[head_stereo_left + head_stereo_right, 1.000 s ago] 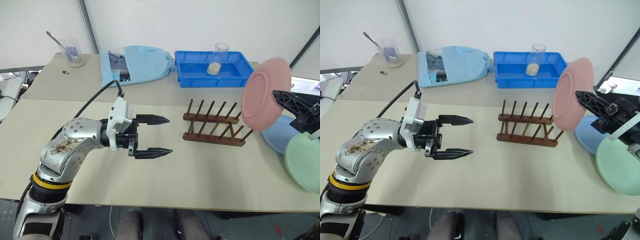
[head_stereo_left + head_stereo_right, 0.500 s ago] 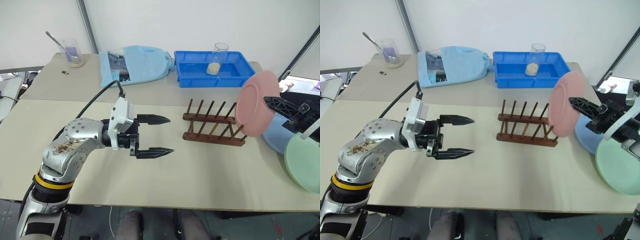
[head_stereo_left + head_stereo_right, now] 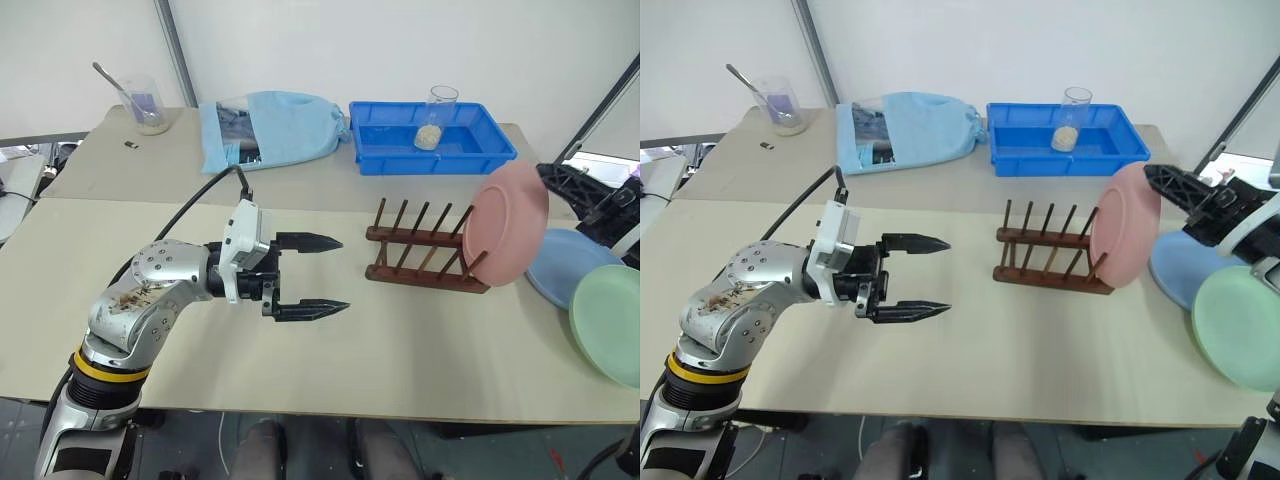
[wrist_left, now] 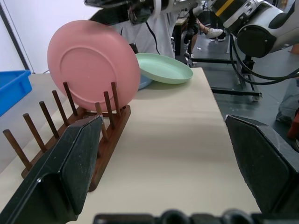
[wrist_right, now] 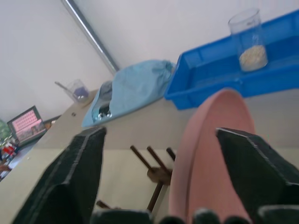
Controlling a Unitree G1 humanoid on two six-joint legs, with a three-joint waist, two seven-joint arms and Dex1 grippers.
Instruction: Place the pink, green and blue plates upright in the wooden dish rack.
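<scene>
- Jaws first: left gripper [image 3: 330,275] stands spread wide with nothing between its fingers, left of centre in the head view, pointing toward the rack, clear of the table [image 3: 400,340].
- Right gripper [image 3: 1175,185]: fingers parted, off the pink plate. In the right wrist view the two black fingers [image 5: 74,182] stand either side of the plate's rim with a gap on both sides.
- Upper left of the head view: clear beaker [image 3: 146,104] with a spoon in it, on the far table section.
- Upper centre-left: light blue cloth bag [image 3: 270,128], lying flat.
- Upper centre-right: bright blue plastic tray [image 3: 375,140], with a clear glass [image 3: 440,115] inside holding some pale granules.
- Centre-right: wooden dish rack [image 3: 425,255], two dark bars with thin pegs, most slots bare.
- Pink plate [image 3: 505,235] stands on edge at the right end of the rack, leaning slightly; in the left wrist view its lower edge sits between the end pegs.
- Right of the rack: blue plate [image 3: 560,270] lies flat on the table, just beside the pink one. Can't tell whether they touch.
- Right edge, lower: green plate [image 3: 608,325] lies flat, overlapping the blue plate's near edge and hanging partly past the table edge.
- Left wrist view, upper background: a person [image 4: 161,28] beyond the table, mostly hidden.
</scene>
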